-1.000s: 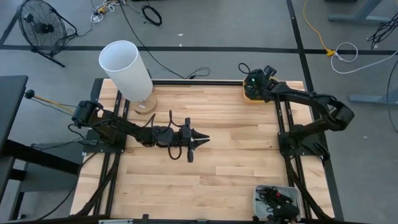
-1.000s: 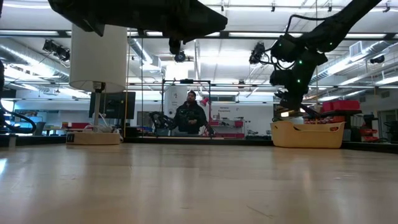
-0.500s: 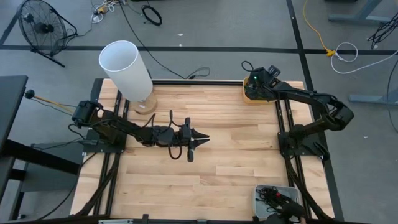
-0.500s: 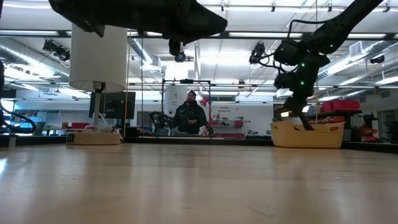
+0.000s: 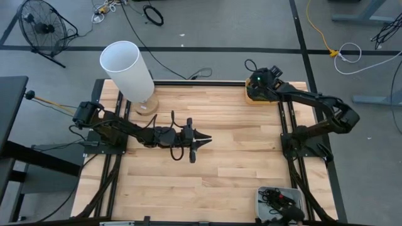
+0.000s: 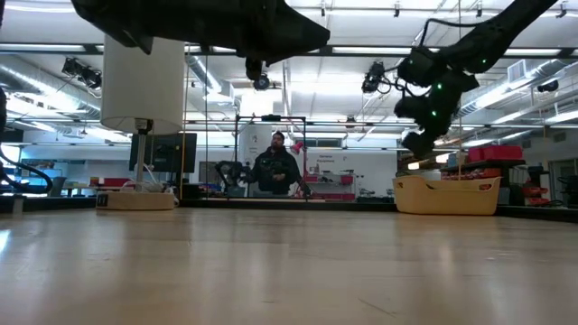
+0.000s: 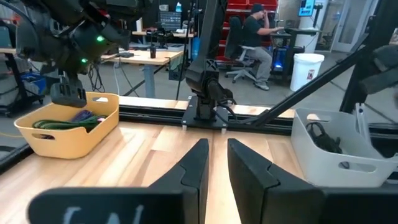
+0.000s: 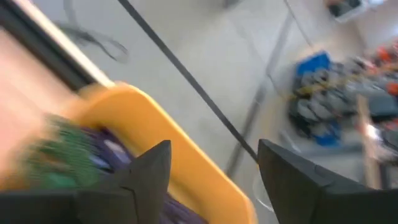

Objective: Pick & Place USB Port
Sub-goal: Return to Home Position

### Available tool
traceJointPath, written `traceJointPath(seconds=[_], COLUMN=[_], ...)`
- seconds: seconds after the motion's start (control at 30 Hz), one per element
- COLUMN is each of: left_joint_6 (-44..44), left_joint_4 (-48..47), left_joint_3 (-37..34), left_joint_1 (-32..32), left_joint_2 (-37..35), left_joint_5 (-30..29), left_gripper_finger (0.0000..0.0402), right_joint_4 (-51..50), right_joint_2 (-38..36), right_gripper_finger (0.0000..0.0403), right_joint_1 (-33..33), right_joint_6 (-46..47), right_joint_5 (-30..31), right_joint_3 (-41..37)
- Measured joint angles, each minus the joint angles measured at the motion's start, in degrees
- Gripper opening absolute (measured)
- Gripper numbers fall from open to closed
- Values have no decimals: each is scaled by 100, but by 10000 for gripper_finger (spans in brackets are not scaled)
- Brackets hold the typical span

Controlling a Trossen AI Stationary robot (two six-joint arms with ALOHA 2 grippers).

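Cables (image 7: pixel 60 122) in yellow bin (image 7: pixel 78 142), wrist views only

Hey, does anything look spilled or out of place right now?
Nothing stands out. Cables lie inside the yellow bin and the gray bin, both upright. The right gripper hangs open above the yellow bin.

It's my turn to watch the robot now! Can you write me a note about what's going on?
Left gripper: slightly open, empty, over mid-table.
Right gripper: open, empty, hovering above the yellow bin at the far right corner.
Green cable lies in the yellow bin; black cables in the gray bin, near right corner.
Done: sorting looks finished.
Left: bring the right arm home.
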Motion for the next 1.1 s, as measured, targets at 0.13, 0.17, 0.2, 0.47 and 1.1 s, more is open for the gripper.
traceJointPath(seconds=[0.13,0.17,0.2,0.47,1.1], left_joint_6=[478,606,664,792,691], left_joint_4=[-4,-40,-104,-1324,-2795], left_joint_3=[2,1,-13,-658,-3099], left_joint_1=[62,65,65,131,-528], left_joint_2=[0,-20,-79,-1416,-5974], left_joint_5=[-289,-495,-682,-969,-2094], left_gripper_finger=[62,62,62,62,55], right_joint_4=[12,11,12,12,4819], right_joint_2=[-408,-551,-697,-1859,-3866], right_gripper_finger=[231,229,227,213,213], right_joint_1=[403,497,579,1305,4857], right_joint_6=[681,884,1032,1778,2755], right_joint_5=[-874,-1308,-1855,-6149,-4153], right_joint_3=[0,0,0,-20,-3744])
